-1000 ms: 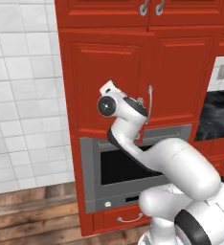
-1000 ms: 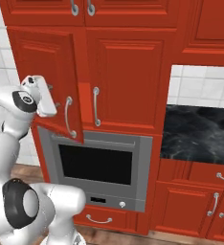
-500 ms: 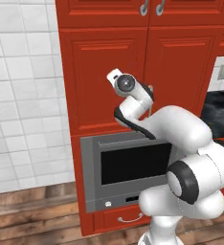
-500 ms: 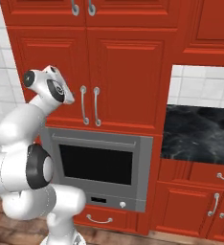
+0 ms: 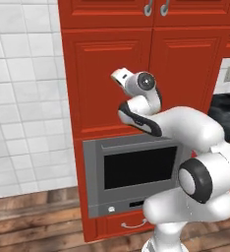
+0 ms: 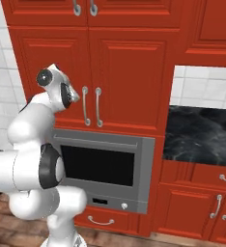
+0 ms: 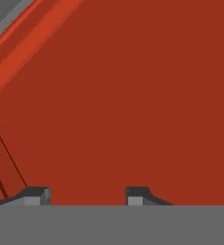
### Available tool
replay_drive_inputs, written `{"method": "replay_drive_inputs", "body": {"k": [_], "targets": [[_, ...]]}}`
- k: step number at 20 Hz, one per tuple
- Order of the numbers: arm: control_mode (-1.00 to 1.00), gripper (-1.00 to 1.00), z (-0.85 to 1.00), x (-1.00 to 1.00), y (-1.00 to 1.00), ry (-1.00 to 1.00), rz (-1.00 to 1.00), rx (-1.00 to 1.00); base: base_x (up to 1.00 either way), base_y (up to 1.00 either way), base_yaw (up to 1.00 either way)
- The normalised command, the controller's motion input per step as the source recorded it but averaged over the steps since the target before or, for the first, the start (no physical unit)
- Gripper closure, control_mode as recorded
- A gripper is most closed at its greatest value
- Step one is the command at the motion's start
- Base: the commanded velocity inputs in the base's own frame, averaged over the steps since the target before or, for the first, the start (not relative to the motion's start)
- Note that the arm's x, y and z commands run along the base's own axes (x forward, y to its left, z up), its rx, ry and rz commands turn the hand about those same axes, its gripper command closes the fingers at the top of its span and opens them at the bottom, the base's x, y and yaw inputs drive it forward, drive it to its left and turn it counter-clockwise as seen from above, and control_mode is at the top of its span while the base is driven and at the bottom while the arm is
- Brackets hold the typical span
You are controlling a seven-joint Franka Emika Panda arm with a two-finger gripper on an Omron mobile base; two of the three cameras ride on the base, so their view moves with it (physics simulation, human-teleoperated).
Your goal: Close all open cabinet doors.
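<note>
Two tall red cabinet doors above the oven stand flush with the cabinet front: the left door and the right door, their silver bar handles side by side. My gripper is right at the left door's panel, beside its handle. In the hand view the red door surface is very close, and my gripper is open with nothing between its fingertips. The upper red doors also look shut.
A grey oven with dark glass sits below the doors, above a red drawer. A black countertop and lower red doors lie to the right. A white tiled wall and wooden floor are at the left.
The left door stood ajar a second ago and now lies flush with the cabinet. My hand has swung in with it, up against the door's front.
</note>
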Motion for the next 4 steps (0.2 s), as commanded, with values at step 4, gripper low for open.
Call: {"method": "replay_drive_inputs", "body": {"k": [4], "targets": [[-1.00, -1.00, -0.40, 0.42, -0.47, 0.07, 0.11, 0.01, 0.00, 0.00, 0.00]]}}
